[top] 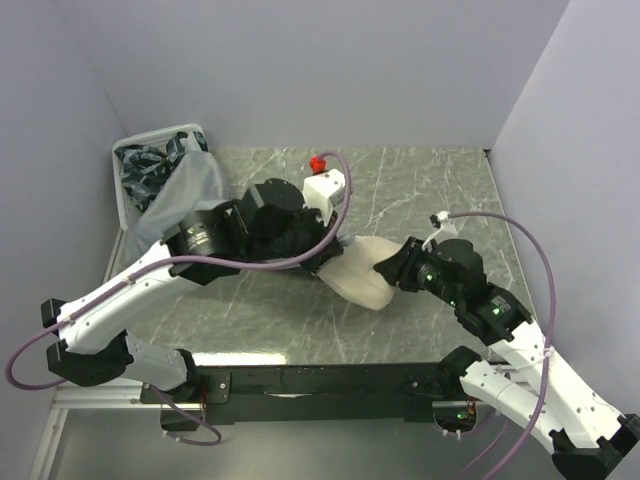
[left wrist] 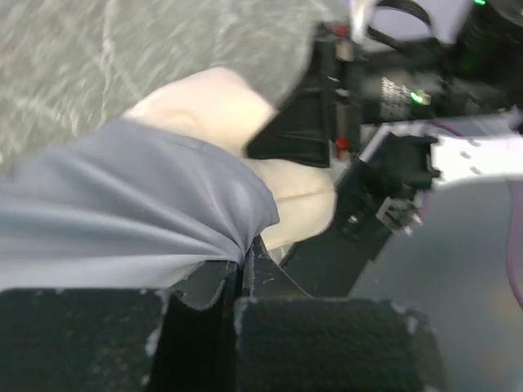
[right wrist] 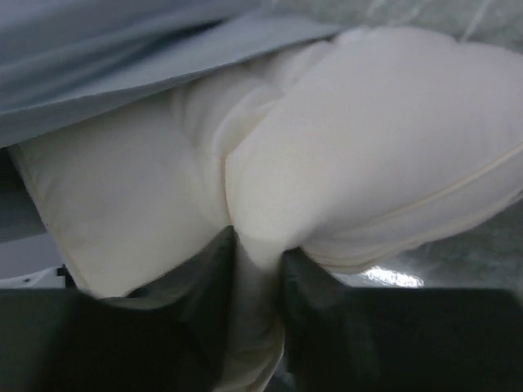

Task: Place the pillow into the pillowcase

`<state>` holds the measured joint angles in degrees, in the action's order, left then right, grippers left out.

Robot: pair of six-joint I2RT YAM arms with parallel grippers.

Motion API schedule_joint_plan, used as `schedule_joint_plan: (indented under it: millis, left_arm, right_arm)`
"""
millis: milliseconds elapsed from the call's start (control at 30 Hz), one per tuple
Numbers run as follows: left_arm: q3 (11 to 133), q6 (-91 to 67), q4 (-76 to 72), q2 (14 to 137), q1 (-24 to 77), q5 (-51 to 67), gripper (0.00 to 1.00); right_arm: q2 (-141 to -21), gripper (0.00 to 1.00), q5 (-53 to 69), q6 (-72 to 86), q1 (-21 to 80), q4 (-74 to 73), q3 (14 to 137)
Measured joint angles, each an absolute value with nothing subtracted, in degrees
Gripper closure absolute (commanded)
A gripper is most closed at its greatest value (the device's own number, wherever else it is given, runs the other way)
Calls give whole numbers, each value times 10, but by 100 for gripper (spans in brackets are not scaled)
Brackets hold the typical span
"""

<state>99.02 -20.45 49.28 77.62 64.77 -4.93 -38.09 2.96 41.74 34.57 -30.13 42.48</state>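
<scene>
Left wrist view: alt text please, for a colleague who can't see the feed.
The left arm's jaws are shut on a fold of the grey pillowcase, which drapes over part of the cream pillow. The right arm's black jaws meet the pillow from the upper right, and the grey marbled table shows behind.

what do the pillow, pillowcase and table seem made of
The pillow looks like cream matte fabric over soft stuffing: it bulges and creases. The pillowcase seems thin grey cloth, faintly shiny, draping in folds. The table looks like glossy veined marble, possibly laminate.
</scene>
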Motion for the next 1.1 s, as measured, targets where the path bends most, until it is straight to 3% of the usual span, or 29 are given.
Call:
schedule_joint_plan:
  millis: [267,400,633,833,900,1033,1100]
  left_arm:
    - [1140,-133,557,845,649,74,97]
    - [1187,-125,584,871,641,100,98]
    - [1164,-175,556,866,506,179,98]
    - [1117,-226,510,896,382,258,99]
    - [1115,-240,484,937,354,272,92]
    - [1155,-260,459,1067,319,277,76]
    - [1208,-268,448,1146,310,270,56]
  right_arm:
    - [-403,39,33,428,346,-293,488]
    - [-428,18,23,430,346,-274,488]
    - [-433,19,-24,427,346,-257,471]
    - [-438,11,-51,445,346,-231,426]
    - [-457,5,-63,449,346,-215,422]
    - [-530,4,-78,446,319,-171,438]
    - [-581,2,-57,438,275,-141,459]
